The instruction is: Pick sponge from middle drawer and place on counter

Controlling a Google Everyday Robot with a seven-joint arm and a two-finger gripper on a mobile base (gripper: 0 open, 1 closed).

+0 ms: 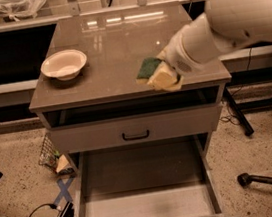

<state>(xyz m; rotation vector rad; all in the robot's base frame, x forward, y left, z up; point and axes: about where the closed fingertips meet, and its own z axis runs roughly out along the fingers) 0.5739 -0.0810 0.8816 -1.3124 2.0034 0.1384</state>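
One camera looks down from high on the near side toward the far wall, fairly close: the counter point(117, 47) above, the middle drawer point(145, 210) at the near edge. The gripper point(158, 75), seemingly clasping the sponge point(146, 68), sits over the counter's near right part.

1 ea: sponge point(146, 68), bowl point(64, 65), gripper point(157, 73) over counter point(111, 43)
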